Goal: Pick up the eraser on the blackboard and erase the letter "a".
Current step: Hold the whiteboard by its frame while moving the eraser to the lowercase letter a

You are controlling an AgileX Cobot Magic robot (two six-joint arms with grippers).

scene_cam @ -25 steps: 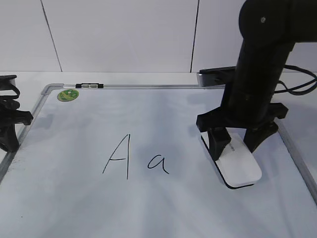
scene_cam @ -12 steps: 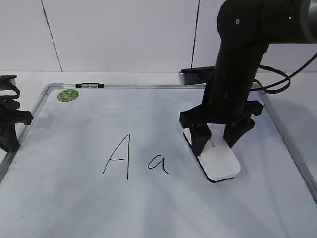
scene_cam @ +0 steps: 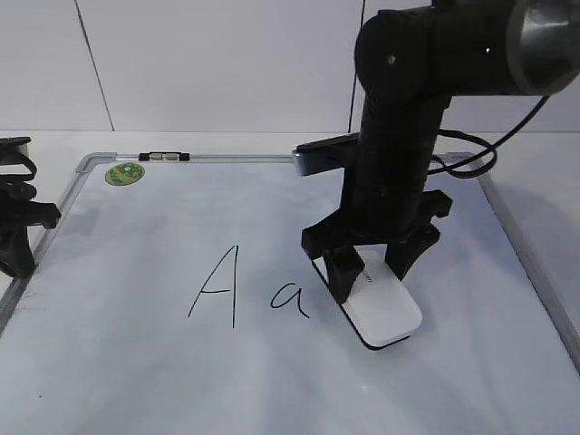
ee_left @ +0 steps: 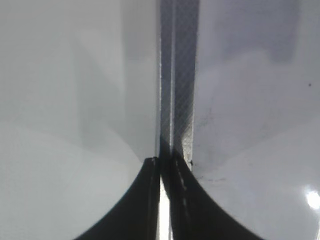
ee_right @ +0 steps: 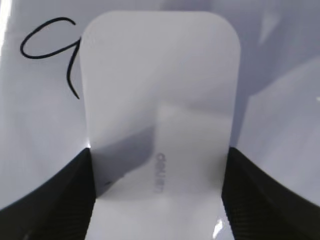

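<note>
The white eraser [scene_cam: 381,310] is held above the blackboard [scene_cam: 136,381], a white dry-erase surface in a silver-grey frame, its long side angled toward the near right. The right gripper [scene_cam: 372,265] stands over the eraser's far end with one black finger pressed to each long side, clamped on the block. In the right wrist view the eraser [ee_right: 160,115] fills the middle of the picture between the two dark fingers [ee_right: 55,200], small grey lettering showing on its top, and its upper left corner sits just beside the tail of the letter "a" [ee_right: 52,50], without covering the stroke.

In the exterior view the letter "a" [scene_cam: 289,300] stands whole in thin black marker just left of the eraser, with the taller capital "A" [scene_cam: 217,285] further left. Near the board's far left corner are a round green sticker [scene_cam: 124,173] and, along the top frame, a small black-silver clip [scene_cam: 164,157].

The left gripper [scene_cam: 16,227] rests at the board's left edge, well apart from the writing. Its wrist camera shows the two dark fingers [ee_left: 145,205] drawn together, with only a thin bright slit between them, above the board's metal frame strip [ee_left: 177,75]; they hold nothing.
</note>
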